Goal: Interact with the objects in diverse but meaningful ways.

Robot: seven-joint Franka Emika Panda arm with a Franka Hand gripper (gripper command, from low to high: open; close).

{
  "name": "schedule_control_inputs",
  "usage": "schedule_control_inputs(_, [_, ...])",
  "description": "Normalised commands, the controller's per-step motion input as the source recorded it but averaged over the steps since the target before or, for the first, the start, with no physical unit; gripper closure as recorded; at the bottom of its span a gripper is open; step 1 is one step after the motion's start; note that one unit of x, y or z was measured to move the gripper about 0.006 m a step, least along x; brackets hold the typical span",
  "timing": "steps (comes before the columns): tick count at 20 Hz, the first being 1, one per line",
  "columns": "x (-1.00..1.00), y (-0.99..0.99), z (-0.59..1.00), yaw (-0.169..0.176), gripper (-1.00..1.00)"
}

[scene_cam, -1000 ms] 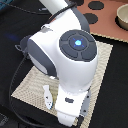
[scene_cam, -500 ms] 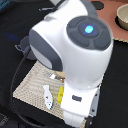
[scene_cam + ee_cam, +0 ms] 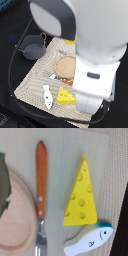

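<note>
A yellow holed cheese wedge (image 3: 65, 95) (image 3: 81, 195) lies on the beige mat (image 3: 35, 82). Beside it, near the mat's front edge, lies the white fish (image 3: 47, 96) (image 3: 90, 240). In the wrist view a fork with an orange handle (image 3: 40, 178) lies between the cheese and a round wooden board (image 3: 65, 66) (image 3: 17, 215). The grey two-handled pot (image 3: 34, 47) stands off the mat at the exterior view's left. A yellow piece (image 3: 70, 42) peeks out behind the arm. My gripper shows its white housing below the large white arm (image 3: 90, 45), at the exterior view's lower right.
The arm's body covers the exterior view's right half and hides that part of the mat. A black cable (image 3: 12, 65) curves around the pot. A dark, grey-green object (image 3: 3, 178) overlaps the wooden board's edge. Dark table surrounds the mat.
The arm's bulk has swung up and toward the exterior view's right, uncovering more of the mat, the wooden board and the pot. The fish and the cheese lie where they were.
</note>
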Motion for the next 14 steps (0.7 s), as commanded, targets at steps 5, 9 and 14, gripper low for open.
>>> schedule_control_inputs(5, [-0.46,0.82,0.02,0.040,-1.00])
schedule_control_inputs(9, [-0.56,0.85,0.00,0.025,-1.00])
schedule_control_inputs(14, [-0.62,0.86,0.00,0.016,-1.00])
